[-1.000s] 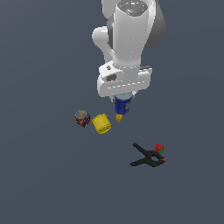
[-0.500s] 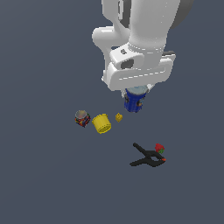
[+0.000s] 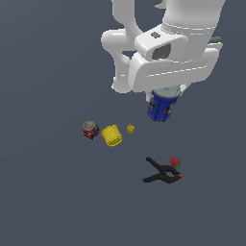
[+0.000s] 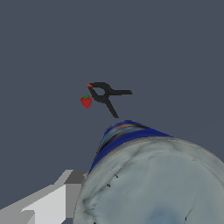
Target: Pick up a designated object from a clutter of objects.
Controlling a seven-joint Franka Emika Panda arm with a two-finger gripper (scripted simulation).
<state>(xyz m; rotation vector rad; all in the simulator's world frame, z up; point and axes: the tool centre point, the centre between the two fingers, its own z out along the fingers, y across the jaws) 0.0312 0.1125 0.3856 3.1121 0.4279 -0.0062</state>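
A simulated scene is shown: a featureless dark grey ground (image 3: pixel 43 202), flat rendering, and small objects scattered under a white arm (image 3: pixel 168 48).

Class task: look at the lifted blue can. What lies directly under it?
Under the blue can only bare grey floor shows; the clutter lies off to the side. Its top and the gripper's fingers are in view.

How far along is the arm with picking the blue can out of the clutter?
Done: the blue can is off the surface, hanging under the gripper, away from the yellow cup and black clamp. In hand: carrying it. Left: apparently little, only keeping hold.
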